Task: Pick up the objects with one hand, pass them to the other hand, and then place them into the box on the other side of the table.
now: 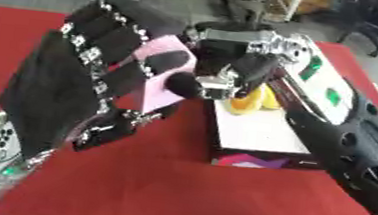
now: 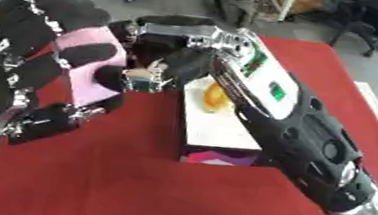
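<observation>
My left hand (image 1: 63, 81) fills the left of the view, raised above the red table, its fingers curled over a flat pink object (image 1: 165, 51) with the thumb below it. My right hand (image 1: 238, 54) comes in from the right and is right next to the pink object's right edge, above the far end of the box. Whether it grips the pink object is hidden. The white box (image 1: 260, 132), with a purple pattern on its front wall, stands at centre right. A yellow and orange object (image 1: 250, 102) lies at its far end.
A red cloth (image 1: 183, 194) covers the table. My right forearm (image 1: 356, 142) runs along the box's right side. The table's right edge (image 2: 376, 124) meets grey floor. Chairs and clutter stand beyond the far edge.
</observation>
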### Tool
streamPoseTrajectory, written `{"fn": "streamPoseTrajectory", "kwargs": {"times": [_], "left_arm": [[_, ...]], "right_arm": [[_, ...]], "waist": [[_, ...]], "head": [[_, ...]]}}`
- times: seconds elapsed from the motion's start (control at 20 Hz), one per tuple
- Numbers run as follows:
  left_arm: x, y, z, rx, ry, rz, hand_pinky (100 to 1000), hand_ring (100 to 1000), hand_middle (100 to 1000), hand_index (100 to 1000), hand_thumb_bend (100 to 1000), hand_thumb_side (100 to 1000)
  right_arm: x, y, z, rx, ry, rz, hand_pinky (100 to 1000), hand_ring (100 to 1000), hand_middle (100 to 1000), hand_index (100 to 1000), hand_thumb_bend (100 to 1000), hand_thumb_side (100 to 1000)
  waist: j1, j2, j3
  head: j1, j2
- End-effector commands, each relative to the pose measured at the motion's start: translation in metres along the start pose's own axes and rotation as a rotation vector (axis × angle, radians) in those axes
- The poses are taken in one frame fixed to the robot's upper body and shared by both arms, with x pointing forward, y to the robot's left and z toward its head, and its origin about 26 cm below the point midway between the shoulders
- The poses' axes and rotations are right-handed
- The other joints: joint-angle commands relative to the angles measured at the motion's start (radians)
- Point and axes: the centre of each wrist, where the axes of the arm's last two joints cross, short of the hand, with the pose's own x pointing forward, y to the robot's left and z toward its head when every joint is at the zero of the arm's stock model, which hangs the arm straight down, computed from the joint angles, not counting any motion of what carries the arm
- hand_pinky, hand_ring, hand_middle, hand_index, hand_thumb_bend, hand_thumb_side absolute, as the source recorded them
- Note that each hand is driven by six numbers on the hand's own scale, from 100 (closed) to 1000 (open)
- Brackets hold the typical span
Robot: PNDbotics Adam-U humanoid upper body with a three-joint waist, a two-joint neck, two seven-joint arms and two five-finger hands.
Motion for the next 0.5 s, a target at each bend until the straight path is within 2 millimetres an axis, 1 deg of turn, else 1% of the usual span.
{"fn": "streamPoseTrajectory", "kwargs": {"times": [0.05,0.15,0.2,0.5], "left_arm": [[-0.0058,-0.0020,0.0045,-0.046,0.033,-0.049,755,772,758,860,878,100],[-0.0065,-0.0014,0.0055,-0.056,0.045,-0.066,755,776,763,887,978,100],[-0.0071,-0.0010,0.0059,-0.057,0.052,-0.077,755,777,763,889,1000,100],[-0.0139,0.0037,0.0110,-0.051,0.104,-0.148,764,790,775,904,1000,100]], "right_arm": [[0.0166,-0.0059,0.0048,-0.018,-0.030,0.034,998,959,206,610,100,420],[0.0167,-0.0060,0.0054,-0.024,-0.031,0.031,997,953,193,595,100,416],[0.0168,-0.0061,0.0058,-0.026,-0.030,0.029,996,951,190,591,100,415],[0.0163,-0.0074,0.0094,-0.049,-0.020,0.026,996,950,187,589,100,413]], "waist": [[0.005,-0.022,-0.001],[0.005,-0.022,-0.001],[0.005,-0.022,-0.001],[0.006,-0.023,-0.002]], "head": [[-0.002,-0.005],[-0.003,-0.006],[-0.003,-0.007],[-0.006,-0.010]]}}
